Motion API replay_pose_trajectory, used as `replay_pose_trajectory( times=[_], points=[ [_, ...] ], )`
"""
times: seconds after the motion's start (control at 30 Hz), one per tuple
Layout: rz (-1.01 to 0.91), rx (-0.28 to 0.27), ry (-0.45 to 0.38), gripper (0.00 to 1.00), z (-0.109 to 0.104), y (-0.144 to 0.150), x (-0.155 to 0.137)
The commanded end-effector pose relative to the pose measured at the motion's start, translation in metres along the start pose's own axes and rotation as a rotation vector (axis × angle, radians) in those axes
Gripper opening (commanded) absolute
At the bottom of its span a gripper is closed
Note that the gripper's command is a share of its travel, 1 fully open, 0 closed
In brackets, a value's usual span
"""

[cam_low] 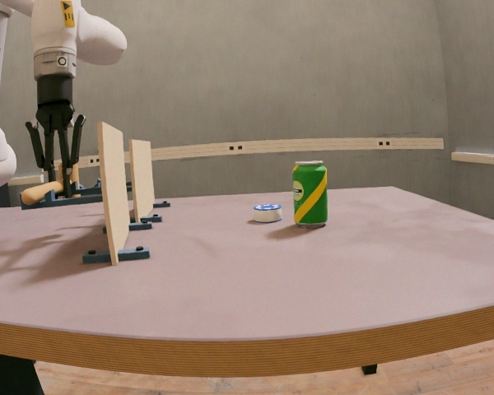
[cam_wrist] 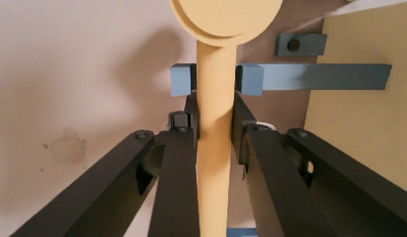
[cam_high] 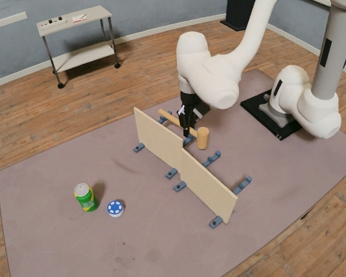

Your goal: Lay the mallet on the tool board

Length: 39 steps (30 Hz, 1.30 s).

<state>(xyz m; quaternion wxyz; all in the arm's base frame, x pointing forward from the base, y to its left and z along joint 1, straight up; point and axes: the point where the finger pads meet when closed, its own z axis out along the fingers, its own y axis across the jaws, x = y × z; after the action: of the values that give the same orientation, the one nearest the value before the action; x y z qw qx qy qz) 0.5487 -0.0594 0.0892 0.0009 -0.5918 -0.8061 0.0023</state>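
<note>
My gripper (cam_high: 186, 130) is shut on the handle of the wooden mallet (cam_high: 190, 128), close to the head (cam_high: 202, 137). The mallet lies level behind the far tool board (cam_high: 157, 136), low over its two blue arms (cam_high: 188, 139). In the wrist view the handle (cam_wrist: 215, 123) sits between the two pegs of one arm (cam_wrist: 215, 79), and the head (cam_wrist: 225, 15) lies just past that arm. In the exterior view the gripper (cam_low: 59, 187) holds the mallet (cam_low: 39, 192) right at the level of the arm (cam_low: 55, 198). I cannot tell whether they touch.
The near tool board (cam_high: 208, 185) stands in line with the far one, with two bare blue arms (cam_high: 211, 158) behind it. A green can (cam_high: 86, 197) and a blue-and-white roll (cam_high: 115, 208) stand at the front left of the mat. The robot base (cam_high: 275, 114) is at the right.
</note>
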Motion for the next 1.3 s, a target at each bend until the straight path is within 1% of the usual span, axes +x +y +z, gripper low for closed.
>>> replay_pose_trajectory(
  times=[0.0, 0.2, 0.23, 1.27],
  points=[
    [0.000, -0.001, 0.000, 0.10, -0.0005, 0.0004, -0.0001],
    [0.000, -0.001, 0.000, 0.10, -0.0005, 0.0004, -0.0001],
    [0.000, -0.001, 0.000, 1.00, -0.0005, 0.0004, -0.0001],
    [0.000, -0.001, 0.000, 1.00, -0.0005, 0.0004, -0.0001]
  ],
)
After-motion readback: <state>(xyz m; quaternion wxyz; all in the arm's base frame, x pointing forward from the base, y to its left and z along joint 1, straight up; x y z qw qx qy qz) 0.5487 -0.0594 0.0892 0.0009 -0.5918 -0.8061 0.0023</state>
